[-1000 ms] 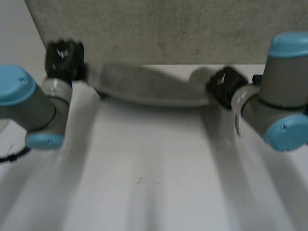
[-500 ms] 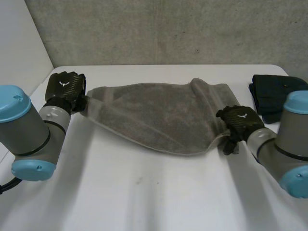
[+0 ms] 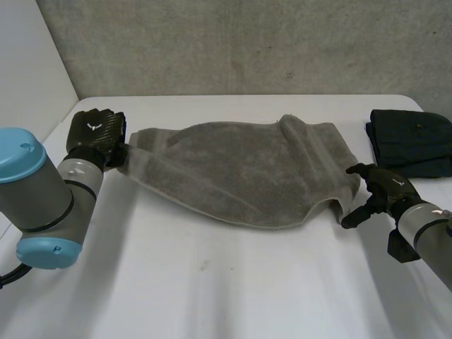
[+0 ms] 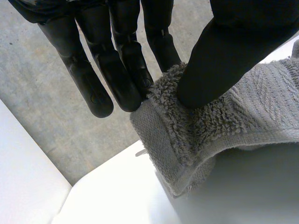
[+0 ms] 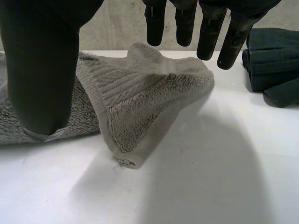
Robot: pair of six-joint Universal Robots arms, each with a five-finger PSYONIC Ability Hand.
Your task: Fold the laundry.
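Table (image 3: 212, 282), towel (image 3: 240, 169) corner in L hand (image 3: 95, 134) fingers (image 4: 126, 74), R hand (image 3: 385, 189) beside

head view: high, behind and between the arms (image 3: 42, 191), facing down over the white table (image 3: 212, 282) to the wall (image 3: 247, 42). wrist views: close, low, looking along left hand (image 4: 117, 60) and right hand (image 5: 42, 60); all share the grey towel (image 3: 240, 169), at opposite ends.

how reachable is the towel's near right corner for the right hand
Probably yes: the right hand is open just beside that corner of the grey towel, nothing lies between them, and the dark folded cloth sits farther back, out of the way.
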